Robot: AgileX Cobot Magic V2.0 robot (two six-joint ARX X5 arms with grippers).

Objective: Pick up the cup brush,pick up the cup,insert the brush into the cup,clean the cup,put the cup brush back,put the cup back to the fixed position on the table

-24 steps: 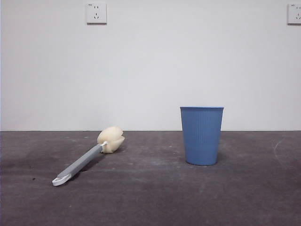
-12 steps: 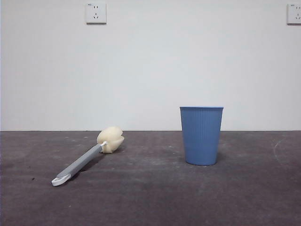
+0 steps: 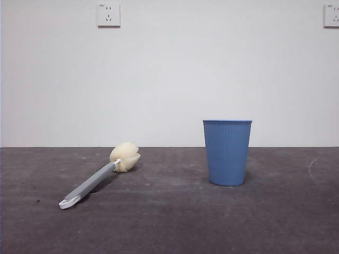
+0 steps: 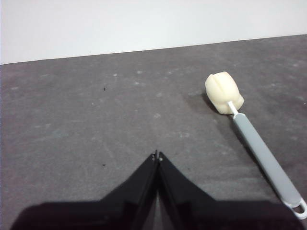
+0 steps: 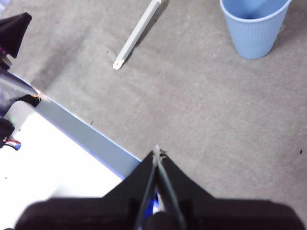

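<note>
A dark grey counter (image 3: 169, 222) runs across the scene in front of a plain white wall. On its left lies the cup brush (image 3: 98, 177), flat on its side, with the white looped tip of its grey handle nearer and to the left and the cream sponge head farther and to the right. Lying this way, the slim handle is exposed along its length for a grasp from above. To the right, well apart from the brush, the blue ribbed cup (image 3: 227, 152) stands upright on its base with its mouth open upward, ready to receive the sponge. Neither arm shows in the front view. The left gripper (image 4: 157, 155) hovers above bare counter near the brush, its fingers pressed together and holding nothing. The right gripper (image 5: 157, 151) hangs near the counter's front edge, fingers likewise closed and empty. Compared with a second ago, brush and cup sit in the same places; the left gripper has come down toward the counter.
</note>
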